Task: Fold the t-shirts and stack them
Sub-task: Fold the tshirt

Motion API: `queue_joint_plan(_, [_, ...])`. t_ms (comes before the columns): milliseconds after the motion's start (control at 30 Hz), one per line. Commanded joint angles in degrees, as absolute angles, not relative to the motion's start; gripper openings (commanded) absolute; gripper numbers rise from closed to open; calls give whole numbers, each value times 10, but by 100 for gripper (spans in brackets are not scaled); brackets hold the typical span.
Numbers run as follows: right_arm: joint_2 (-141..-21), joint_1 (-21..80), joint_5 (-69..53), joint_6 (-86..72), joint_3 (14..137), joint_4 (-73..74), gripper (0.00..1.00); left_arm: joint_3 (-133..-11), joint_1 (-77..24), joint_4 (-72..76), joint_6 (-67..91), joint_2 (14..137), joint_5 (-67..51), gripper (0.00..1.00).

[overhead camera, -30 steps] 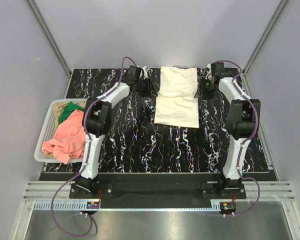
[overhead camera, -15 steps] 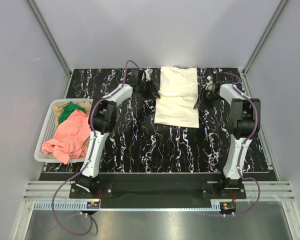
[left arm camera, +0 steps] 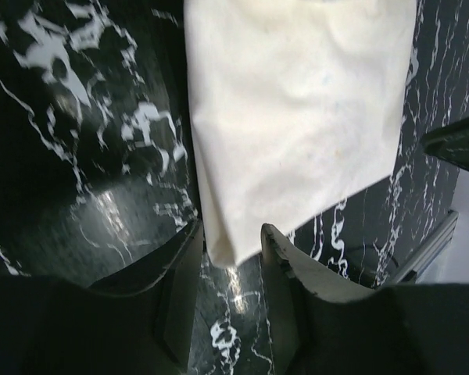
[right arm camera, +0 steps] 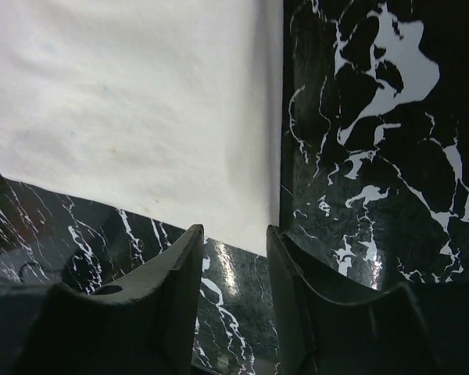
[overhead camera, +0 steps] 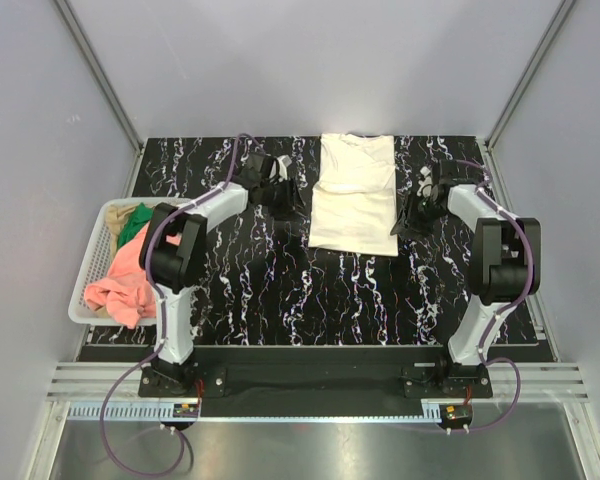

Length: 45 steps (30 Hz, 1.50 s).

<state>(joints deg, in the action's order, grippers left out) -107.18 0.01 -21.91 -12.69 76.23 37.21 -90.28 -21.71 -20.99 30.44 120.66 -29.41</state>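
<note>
Left gripper (left arm camera: 230, 269): jaws apart, nothing clamped, corner of cream t-shirt (overhead camera: 353, 195) in line with gap. Right gripper (right arm camera: 233, 266): same at opposite corner. Shirt flat on table (overhead camera: 250, 290), at 12 o'clock from centre. Risks: jaws catch top layer only, fold opens on lift; uneven close skews edge. Long axis 12–6, collar end likely at 12. Other t-shirts (overhead camera: 120, 285) heaped in basket (overhead camera: 90, 262), 9 o'clock.

Most of the tan t-shirt (overhead camera: 145, 210) is hidden under the salmon-pink t-shirt (overhead camera: 132, 276) and green t-shirt (overhead camera: 130, 229) in the basket (overhead camera: 90, 262).
</note>
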Motion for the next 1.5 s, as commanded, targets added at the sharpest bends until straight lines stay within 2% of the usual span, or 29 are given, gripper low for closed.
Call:
queue_joint_plan(0, [-1044,4,-212,-132,738,352,45,-817,-235,-131,309,1146,-304,41])
queue_joint_plan(400, [-1024,3,-236,-149,645,251,39,-708,-261,-3,304,1131,-324,45])
queue_joint_plan(633, [-1025,3,-239,-155,626,213,32,-716,-264,-3,301,1155,-316,45])
queue_joint_plan(767, [-1005,4,-196,-164,622,210,30,-722,-265,-2,300,1165,-319,42])
queue_joint_plan(833, [-1003,4,-197,-173,621,204,26,-724,-264,-2,304,1177,-325,39])
queue_joint_plan(867, [-1004,4,-199,-178,621,202,21,-727,-265,-2,305,1180,-336,38])
queue_joint_plan(900, [-1005,4,-203,-185,619,200,12,-728,-264,10,308,1183,-341,36])
queue_joint_plan(967, [-1007,4,-219,-192,606,186,2,-725,-265,11,308,1185,-341,36])
queue_joint_plan(1067, [-1012,4,-224,-200,587,171,0,-717,-267,11,304,1180,-333,35])
queue_joint_plan(1100, [-1010,4,-216,-207,581,165,0,-717,-268,8,303,1180,-332,32])
queue_joint_plan(1133, [-1006,4,-209,-211,566,163,0,-718,-268,9,303,1182,-331,19])
queue_joint_plan(1233, [-988,4,-181,-228,537,151,0,-725,-267,2,308,1186,-323,1])
queue_joint_plan(1467, [-954,3,-122,-272,488,144,0,-737,-266,-56,311,1187,-259,0])
